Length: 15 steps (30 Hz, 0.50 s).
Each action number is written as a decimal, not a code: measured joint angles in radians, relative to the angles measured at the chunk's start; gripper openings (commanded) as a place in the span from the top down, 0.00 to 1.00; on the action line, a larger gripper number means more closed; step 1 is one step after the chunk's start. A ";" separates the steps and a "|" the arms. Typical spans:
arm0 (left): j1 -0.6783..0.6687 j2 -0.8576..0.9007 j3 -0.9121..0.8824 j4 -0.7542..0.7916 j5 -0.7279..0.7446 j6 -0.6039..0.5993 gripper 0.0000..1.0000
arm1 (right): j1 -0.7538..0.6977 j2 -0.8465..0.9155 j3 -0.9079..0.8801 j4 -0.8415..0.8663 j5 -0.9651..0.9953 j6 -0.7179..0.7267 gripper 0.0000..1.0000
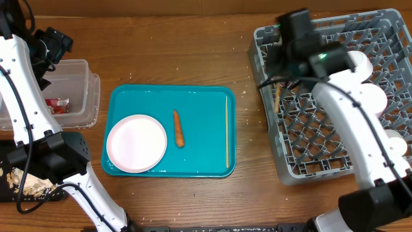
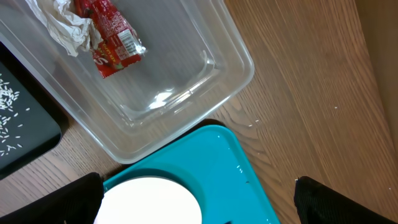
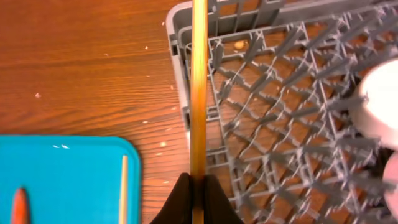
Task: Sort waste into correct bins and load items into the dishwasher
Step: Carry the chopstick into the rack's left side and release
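— Right wrist view: what did the right gripper [image 3: 198, 186] hold?

— Its jaws were pinched shut partway along a thin light-wood chopstick [image 3: 198, 93], poised over the left wall of the square grey plastic dish rack [image 3: 177, 37].

— The danger?

— Released there, the stick could tip outside that wall onto the tabletop, or slide through the lattice floor. Upright pegs crowded the drop.

— Elsewhere?

— A second chopstick [image 1: 226, 129] lay along the right edge of the teal serving tray [image 1: 193, 96], with a small orange carrot stick [image 1: 178, 127] and a round white plate [image 1: 136, 143]. The left gripper [image 2: 202, 199] hung spread wide and empty near the clear plastic tub [image 2: 242, 68] at the tabletop's left edge.
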 measured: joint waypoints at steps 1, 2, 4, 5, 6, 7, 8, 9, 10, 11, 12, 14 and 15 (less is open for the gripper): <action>0.000 0.000 0.000 0.000 0.000 0.000 0.00 | -0.027 0.005 -0.003 0.007 -0.035 -0.036 0.96; 0.000 0.000 0.000 0.000 0.000 0.000 0.00 | -0.050 0.011 -0.003 0.010 -0.068 -0.065 0.96; 0.000 0.000 0.000 0.000 0.000 0.000 0.01 | -0.090 0.021 -0.005 0.018 -0.129 -0.113 0.96; 0.000 0.000 0.000 0.000 0.000 0.000 0.00 | -0.109 0.026 -0.005 0.029 -0.154 -0.132 0.96; 0.000 0.000 0.000 0.000 0.000 0.000 0.00 | -0.124 0.030 -0.005 0.037 -0.177 -0.147 0.96; 0.000 0.000 0.000 0.000 0.000 0.000 0.00 | -0.138 0.035 -0.005 0.043 -0.195 -0.158 0.96; 0.000 0.000 0.000 0.000 0.000 0.000 0.00 | -0.148 0.042 -0.005 0.050 -0.209 -0.168 0.96; 0.000 0.000 0.000 0.000 0.000 0.000 0.00 | -0.154 0.050 -0.005 0.055 -0.219 -0.175 0.96; 0.000 0.000 0.000 0.000 0.000 0.000 0.00 | -0.158 0.062 -0.005 0.060 -0.229 -0.182 0.96; 0.000 0.000 0.000 0.000 0.000 0.000 0.00 | -0.159 0.075 -0.005 0.064 -0.237 -0.186 0.96; 0.000 0.000 0.000 0.000 0.000 0.000 0.00 | -0.159 0.090 -0.005 0.067 -0.242 -0.190 0.96; 0.000 0.000 0.000 0.000 0.000 0.000 0.00 | -0.159 0.126 -0.005 0.071 -0.251 -0.201 0.96; 0.000 0.000 0.000 0.000 0.000 0.000 0.00 | -0.159 0.147 -0.005 0.073 -0.257 -0.207 0.96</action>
